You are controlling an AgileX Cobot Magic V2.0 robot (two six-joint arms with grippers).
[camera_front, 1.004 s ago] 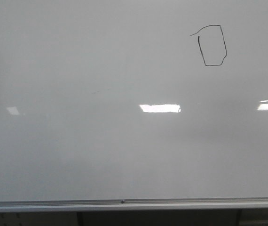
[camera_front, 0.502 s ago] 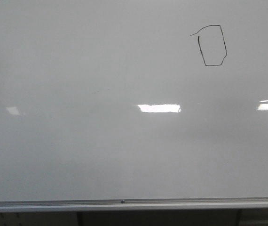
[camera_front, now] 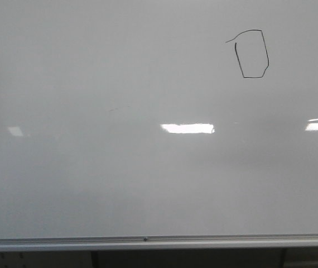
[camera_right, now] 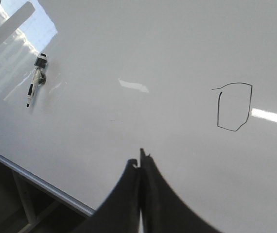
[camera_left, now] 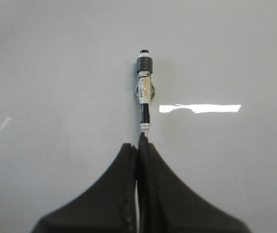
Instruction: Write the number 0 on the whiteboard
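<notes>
The whiteboard [camera_front: 120,178] fills the front view, and neither gripper shows there. The number 0 [camera_front: 253,54] is a thin black angular loop at its upper right, with a short tail at its top-left. It also shows in the right wrist view [camera_right: 234,107]. My right gripper [camera_right: 140,160] is shut and empty, off the board, with the 0 ahead of it to one side. My left gripper [camera_left: 138,144] is shut, its tips just short of the end of a black-and-white marker [camera_left: 145,97]. The marker hangs alone on the board in the right wrist view [camera_right: 35,80].
A silver-grey rail [camera_front: 148,241] runs along the board's bottom edge, with dark frame legs [camera_front: 94,259] below it. Bright light reflections [camera_front: 188,128] lie across the board's middle and right. The board's lower edge and stand show in the right wrist view [camera_right: 26,204].
The drawn 0 and the board stay the same. Only the middle light reflection has stretched slightly to the left.
</notes>
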